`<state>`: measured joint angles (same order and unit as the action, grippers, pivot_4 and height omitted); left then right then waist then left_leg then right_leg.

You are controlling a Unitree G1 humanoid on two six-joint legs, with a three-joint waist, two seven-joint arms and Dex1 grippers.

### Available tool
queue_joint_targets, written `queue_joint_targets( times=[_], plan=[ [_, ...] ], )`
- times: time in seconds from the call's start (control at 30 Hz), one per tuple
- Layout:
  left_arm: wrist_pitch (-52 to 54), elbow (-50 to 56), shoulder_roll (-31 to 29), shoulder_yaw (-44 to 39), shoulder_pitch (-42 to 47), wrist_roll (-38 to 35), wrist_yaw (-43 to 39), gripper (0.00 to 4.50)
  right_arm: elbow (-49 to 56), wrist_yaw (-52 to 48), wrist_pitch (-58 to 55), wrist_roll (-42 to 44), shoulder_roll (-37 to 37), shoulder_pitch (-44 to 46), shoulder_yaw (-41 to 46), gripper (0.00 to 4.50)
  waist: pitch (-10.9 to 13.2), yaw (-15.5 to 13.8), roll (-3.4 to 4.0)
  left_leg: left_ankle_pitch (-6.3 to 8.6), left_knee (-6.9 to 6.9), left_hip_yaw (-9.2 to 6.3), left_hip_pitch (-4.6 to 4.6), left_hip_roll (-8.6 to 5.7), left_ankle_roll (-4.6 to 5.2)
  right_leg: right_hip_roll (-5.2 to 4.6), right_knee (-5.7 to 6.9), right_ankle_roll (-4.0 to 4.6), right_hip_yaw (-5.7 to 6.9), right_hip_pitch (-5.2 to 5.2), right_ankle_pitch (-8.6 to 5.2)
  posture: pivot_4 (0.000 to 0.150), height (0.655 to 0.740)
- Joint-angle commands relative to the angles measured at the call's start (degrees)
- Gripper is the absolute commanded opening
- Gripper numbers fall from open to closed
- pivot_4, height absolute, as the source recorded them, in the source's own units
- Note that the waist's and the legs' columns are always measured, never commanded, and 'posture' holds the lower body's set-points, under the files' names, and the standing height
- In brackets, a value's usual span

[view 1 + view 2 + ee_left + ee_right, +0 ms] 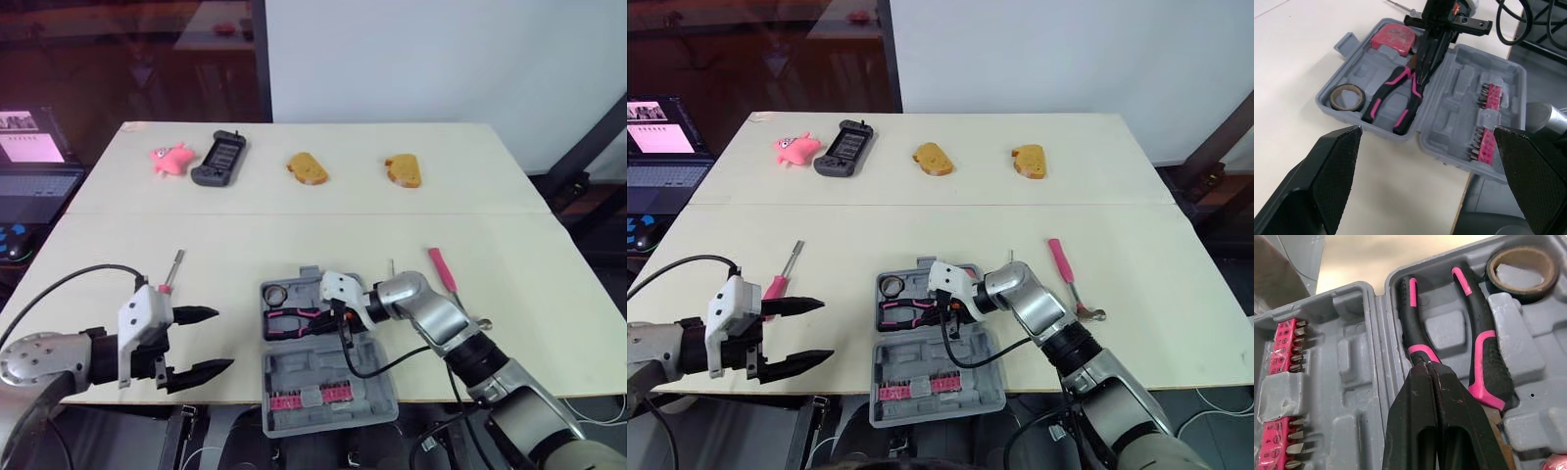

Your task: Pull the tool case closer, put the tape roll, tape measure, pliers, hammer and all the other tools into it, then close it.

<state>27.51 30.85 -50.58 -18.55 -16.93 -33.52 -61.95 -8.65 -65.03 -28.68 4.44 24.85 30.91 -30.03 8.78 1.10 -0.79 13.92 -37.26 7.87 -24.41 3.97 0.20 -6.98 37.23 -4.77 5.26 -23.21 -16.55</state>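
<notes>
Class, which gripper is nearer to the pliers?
Right. The right gripper is directly over the pliers in the case, shut, tips at their handles. The left gripper hangs open to the case's left, apart from it.

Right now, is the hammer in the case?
No, the hammer lies on the table, outside the case, to its right.
</notes>
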Motion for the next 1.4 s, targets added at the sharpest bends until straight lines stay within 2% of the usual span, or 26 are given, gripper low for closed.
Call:
queue_joint_targets(
  times=[0.03,0.27,0.43,0.53,0.63,0.73,0.87,0.97,1.2,1.4],
  plan=[
    [-1.31,-0.05,0.02,0.85,1.15,0.6,0.15,4.5,-2.46,1.96,-2.67,-3.49,1.16,-1.28,-1.69,0.07,0.0,0.0,0.0,0.0,0.01,0.0,0.0,0.0,0.0,0.0,0.0,0.0,0.0,0.0,0.0,0.15,0.7188],
    [-2.74,-2.62,1.18,1.57,2.82,2.78,2.72,4.5,7.43,1.2,1.77,6.12,-0.14,-1.4,9.54,0.07,0.3,-0.16,0.19,0.0,0.04,0.01,-0.14,-0.02,0.0,-0.03,-0.02,0.0,0.0,-0.14,0.0,0.15,0.7188],
    [-2.88,-5.06,1.87,1.82,3.62,4.6,4.86,4.5,16.26,-0.92,-2.4,13.49,3.95,-2.95,16.82,0.07,0.47,-0.32,0.28,-0.05,0.06,0.01,-0.37,-0.05,0.08,0.01,-0.02,-0.1,0.01,-0.31,0.06,0.15,0.7188],
    [-4.59,-7.32,1.52,1.49,3.59,4.6,2.61,4.5,19.2,-1.62,-1.6,15.31,7.89,-3.95,20.8,0.07,0.5,-0.37,0.28,-0.07,0.08,0.03,-0.38,-0.07,0.17,0.08,-0.04,-0.1,0.02,-0.32,0.06,0.15,0.7188],
    [-2.24,-11.08,-2.98,1.21,2.58,2.85,-4.16,4.5,19.88,-4.06,1.2,14.22,15.21,-7.64,22.92,0.07,0.52,-0.41,0.25,-0.06,0.08,0.02,-0.44,-0.06,0.16,0.11,-0.07,-0.04,0.04,-0.39,0.02,0.15,0.7188],
    [-8.47,-15.91,-5.36,2.62,1.77,6.46,-9.25,4.5,19.3,-6.88,4.16,13.79,21.65,-12.32,25.07,0.07,0.58,-0.38,0.33,-0.05,0.08,0.03,-0.44,-0.06,0.13,0.12,-0.11,-0.03,0.05,-0.41,0.01,0.15,0.7188],
    [-14.68,-19.89,-5.07,5.41,3.01,9.51,-11.92,4.5,17.07,-8.86,10.18,10.41,27.71,-17.6,24.68,0.07,0.67,-0.38,0.36,-0.01,0.1,0.05,-0.45,-0.07,0.08,0.1,-0.14,-0.03,0.05,-0.42,0.01,0.15,0.7188],
    [-17.02,-21.44,-3.98,8.32,4.54,11.43,-11.7,3.65,14.25,-7.85,16.01,6.71,29.1,-19.77,23.56,0.0,0.68,-0.31,0.36,-0.01,0.09,0.05,-0.45,-0.05,0.08,0.07,-0.14,-0.02,0.04,-0.42,0.01,0.15,0.7188],
    [-21.35,-21.29,0.31,14.42,7.83,16.42,-8.05,0.07,9.48,-4.33,25.74,-0.28,26.97,-21.21,20.23,0.0,0.71,-0.37,0.39,-0.1,0.07,0.07,-0.47,-0.06,0.22,0.14,-0.12,-0.07,0.04,-0.39,0.03,0.15,0.7188],
    [-20.22,-19.84,3.65,19.09,9.02,19.47,-3.93,0.07,9.33,-3.28,27.55,-1.79,26.14,-21.86,18.53,0.0,0.71,-0.39,0.39,-0.11,0.02,0.06,-0.47,-0.06,0.23,0.17,-0.09,-0.24,0.05,-0.33,0.12,0.15,0.7188]
  ],
)
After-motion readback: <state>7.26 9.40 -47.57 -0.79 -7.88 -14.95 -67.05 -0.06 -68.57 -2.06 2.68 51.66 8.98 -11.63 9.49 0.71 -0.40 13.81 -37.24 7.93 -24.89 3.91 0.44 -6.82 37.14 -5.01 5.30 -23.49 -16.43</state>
